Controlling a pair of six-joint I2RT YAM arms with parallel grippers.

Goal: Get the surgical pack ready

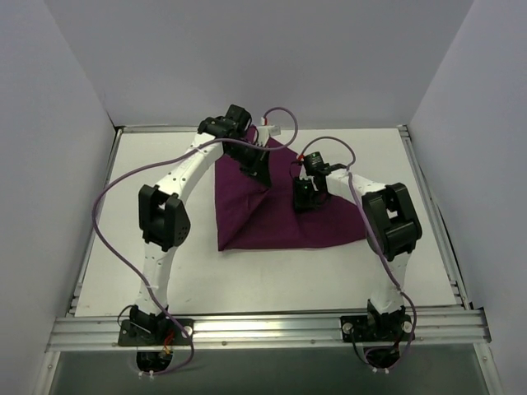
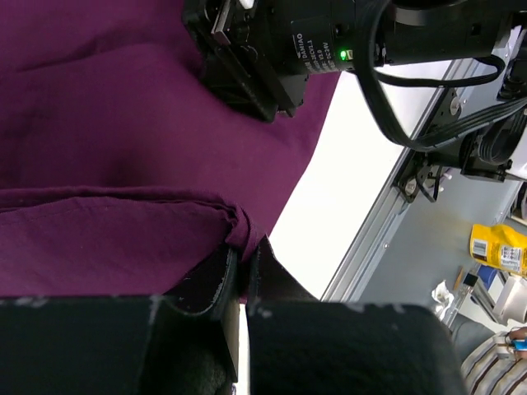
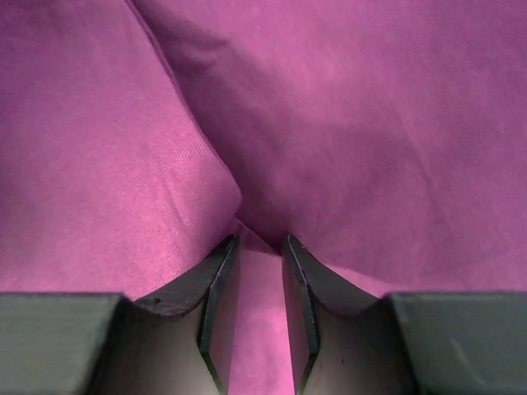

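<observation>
The dark purple cloth (image 1: 280, 222) lies on the middle of the white counter (image 1: 329, 280). It is folded into a rough triangle, with its straight edge toward the arm bases and its point toward the far side. A raised crease runs diagonally across it.

The left end effector (image 1: 257, 164) sits at the far part of the cloth. In the left wrist view its fingers (image 2: 222, 280) are pressed together, pinching a bunched edge of the cloth where the fabric meets bare counter. The right end effector (image 1: 305, 196) is down on the cloth just beside it, toward the right. In the right wrist view its fingers (image 3: 216, 288) stand a narrow way apart, with a ridge of cloth lying between them.

An aluminium rail (image 2: 370, 239) borders the counter.
</observation>
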